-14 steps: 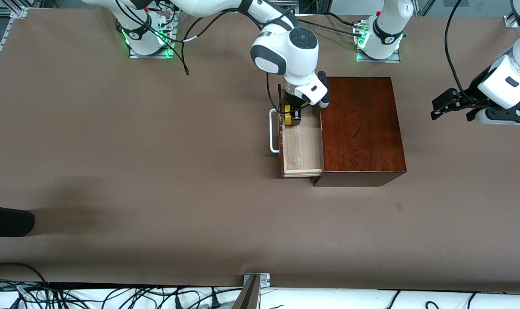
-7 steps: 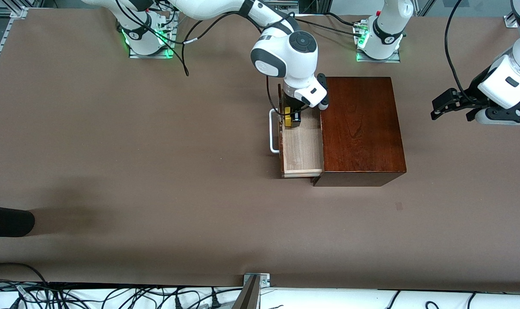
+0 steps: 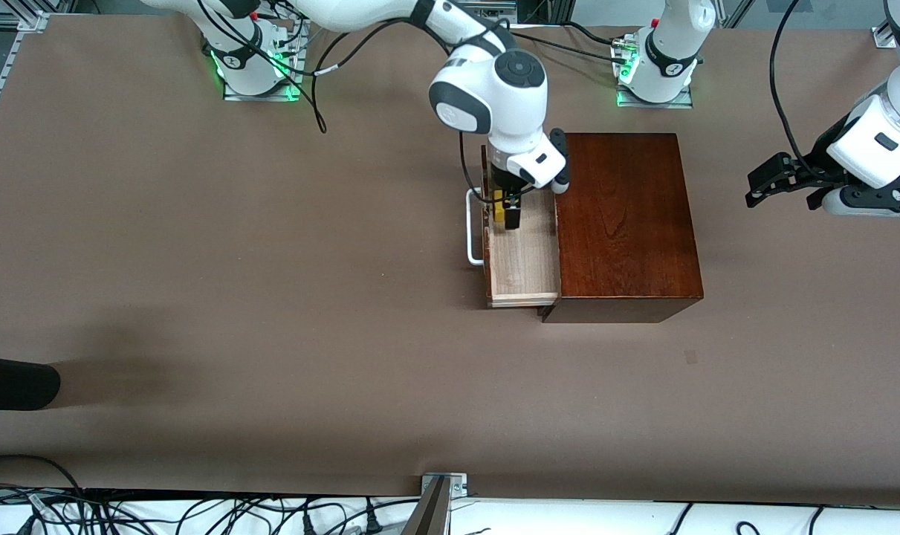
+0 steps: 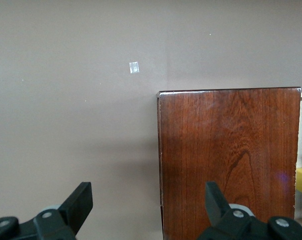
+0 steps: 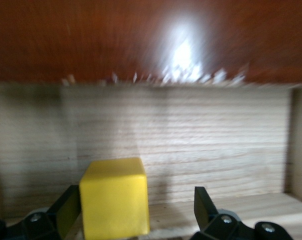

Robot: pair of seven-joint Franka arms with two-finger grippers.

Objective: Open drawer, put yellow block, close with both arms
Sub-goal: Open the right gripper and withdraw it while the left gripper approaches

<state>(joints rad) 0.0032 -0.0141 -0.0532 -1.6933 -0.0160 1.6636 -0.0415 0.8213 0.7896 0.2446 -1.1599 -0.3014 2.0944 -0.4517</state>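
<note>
Right gripper [image 3: 507, 213] spread wide inside the pale wooden drawer [image 3: 525, 256], small yellow block [image 5: 115, 196] touching one finger. Left gripper [image 3: 773, 183] waits, jaws wide, over bare table beside the glossy mahogany box [image 3: 624, 223].

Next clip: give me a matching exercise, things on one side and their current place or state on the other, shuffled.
Things:
1. drawer
2. yellow block
3. left gripper
4. right gripper

Places or states:
A. open, idle over the bare table at the left arm's end
B. open, lowered into the drawer, fingers either side of the block
C. pulled out of the wooden box
D. inside the drawer, between two spread fingers

Pairs: 1-C, 2-D, 3-A, 4-B
</note>
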